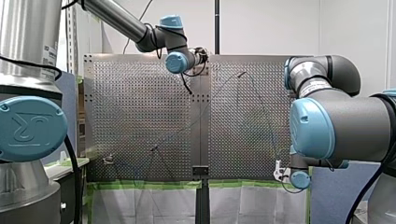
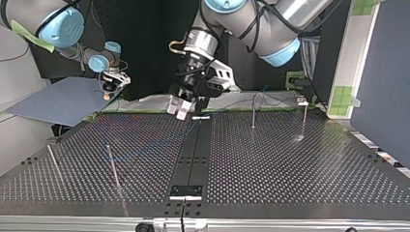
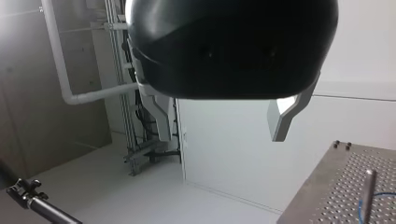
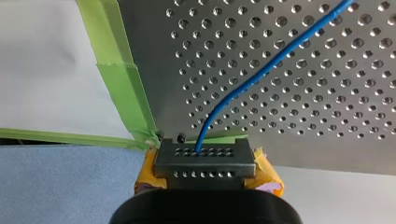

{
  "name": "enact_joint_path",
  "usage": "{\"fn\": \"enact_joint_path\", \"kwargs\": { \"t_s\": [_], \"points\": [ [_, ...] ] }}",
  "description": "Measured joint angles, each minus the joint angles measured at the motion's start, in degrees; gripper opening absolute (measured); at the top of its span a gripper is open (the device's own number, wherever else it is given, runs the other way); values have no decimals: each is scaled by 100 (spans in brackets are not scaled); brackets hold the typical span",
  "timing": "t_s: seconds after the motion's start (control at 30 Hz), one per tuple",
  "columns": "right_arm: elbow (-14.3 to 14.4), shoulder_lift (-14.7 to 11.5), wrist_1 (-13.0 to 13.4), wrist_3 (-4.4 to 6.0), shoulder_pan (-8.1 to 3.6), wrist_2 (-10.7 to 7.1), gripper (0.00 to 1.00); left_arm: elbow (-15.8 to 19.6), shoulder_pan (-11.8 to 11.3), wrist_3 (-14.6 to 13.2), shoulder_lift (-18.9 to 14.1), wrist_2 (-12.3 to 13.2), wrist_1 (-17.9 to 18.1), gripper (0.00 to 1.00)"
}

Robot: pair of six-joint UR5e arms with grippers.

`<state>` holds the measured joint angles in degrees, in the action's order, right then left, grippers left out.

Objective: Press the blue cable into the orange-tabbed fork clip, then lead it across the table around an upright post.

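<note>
Right hand clenched on blue cable at counter corner beside green tape, cable running off across the holes, left hand released and empty, hovering over the counter edge, post ahead of it.

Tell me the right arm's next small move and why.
Probably carry the thin blue cable inward over the perforated metal table: my right pincer is shut on it at the table's corner, and no clip shows in its wrist view.
</note>
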<state>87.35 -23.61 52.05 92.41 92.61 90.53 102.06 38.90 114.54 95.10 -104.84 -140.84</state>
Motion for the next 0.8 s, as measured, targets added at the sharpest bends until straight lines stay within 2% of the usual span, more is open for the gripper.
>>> {"fn": "enact_joint_path", "kwargs": {
  "t_s": [0.17, 0.53, 0.8],
  "points": [
    [-4, 0, -1, -2, 13, 6, 0, 292, 26, -17, -1, -171, 293, 100],
    [-13, 0, 4, 16, -7, 16, 0, 848, 42, -57, 21, -339, 848, 100],
    [-27, 0, 7, 18, -25, -2, 0, 1284, 20, -295, 354, -441, 1132, 100]
  ]
}}
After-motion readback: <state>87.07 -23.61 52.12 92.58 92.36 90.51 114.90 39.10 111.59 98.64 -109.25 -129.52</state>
